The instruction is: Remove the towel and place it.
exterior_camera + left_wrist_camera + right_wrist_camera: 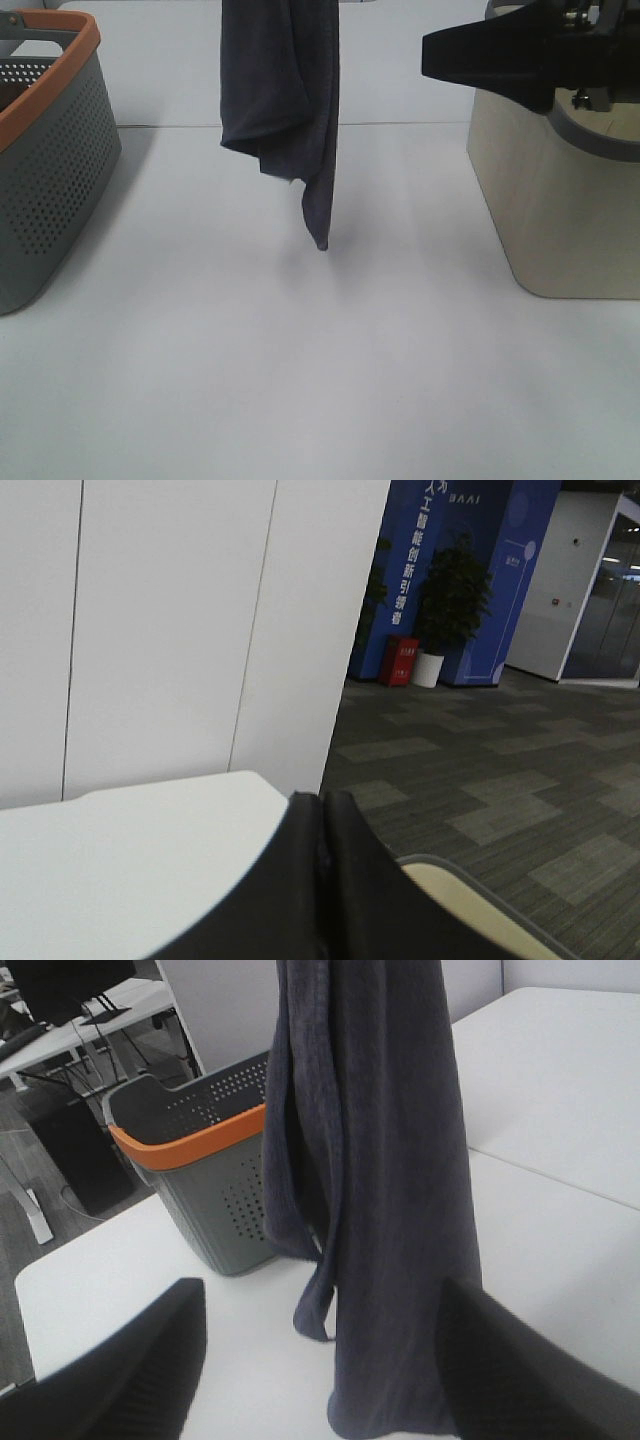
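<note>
- The grey perforated plastic basket [60,170] with an orange rim [50,90] stands on the white table [320,380], at the left in the high view. The right wrist view shows part of its inside, which is bare perforated wall. Its floor is hidden.
- The beige container [560,200], smooth-walled with rounded corners and a grey rim, stands on the table at the right. A black gripper covers much of its mouth in the high view, so what it holds cannot be told.
- The dark charcoal-purple terry towel [285,90] hangs in the air between the two containers, well apart from both. Its upper end runs out of the top of the frame, where the left gripper holds it.
- The towel is gathered into long vertical folds. One bunched fold ends partway down, and beside it a narrow corner tapers to a point, the lowest part, which hangs just clear of the table over a faint shadow.
- In the right wrist view a thin edge strip curls out from the folds into a small loop.
- The right gripper [318,1288] has its fingers spread wide, and the towel hangs just beyond their tips. Neither finger touches the cloth.
- The left gripper [322,810] has its black fingers pressed together on the towel's upper end.
</note>
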Controlling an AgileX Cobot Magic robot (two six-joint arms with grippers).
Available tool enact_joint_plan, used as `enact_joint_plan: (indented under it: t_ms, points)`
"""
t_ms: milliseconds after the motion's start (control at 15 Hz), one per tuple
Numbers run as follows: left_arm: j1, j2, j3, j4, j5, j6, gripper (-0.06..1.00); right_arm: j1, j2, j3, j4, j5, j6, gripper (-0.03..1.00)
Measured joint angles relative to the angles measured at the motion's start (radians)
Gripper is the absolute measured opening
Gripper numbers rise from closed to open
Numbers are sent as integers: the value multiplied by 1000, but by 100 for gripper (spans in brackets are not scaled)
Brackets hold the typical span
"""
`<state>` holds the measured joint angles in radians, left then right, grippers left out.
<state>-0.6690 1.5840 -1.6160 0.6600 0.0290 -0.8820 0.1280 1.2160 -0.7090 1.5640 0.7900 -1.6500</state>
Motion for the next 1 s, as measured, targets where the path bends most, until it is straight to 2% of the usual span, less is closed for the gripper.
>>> enact_joint_plan:
  t_ms: [200,267,333,600,733,800,933,1000]
  points:
    - [0,1,24,0,-18,13,0,0,114,-1,142,36,-146,60]
    - [-1,0,24,1,-38,13,0,0,187,-1,164,43,-235,60]
    - [-1,0,26,3,-42,13,0,0,224,-6,167,57,-274,60]
    - [-1,0,30,4,-42,14,0,0,339,-67,175,80,-309,58]
    - [-1,0,30,4,-42,14,0,37,398,-100,179,76,-316,58]
    - [-1,0,30,4,-42,14,0,81,426,-118,179,48,-328,58]
    - [-1,0,30,4,-42,14,0,162,455,-151,176,-74,-349,58]
    - [-1,0,30,4,-42,18,0,173,458,-157,176,-115,-349,58]
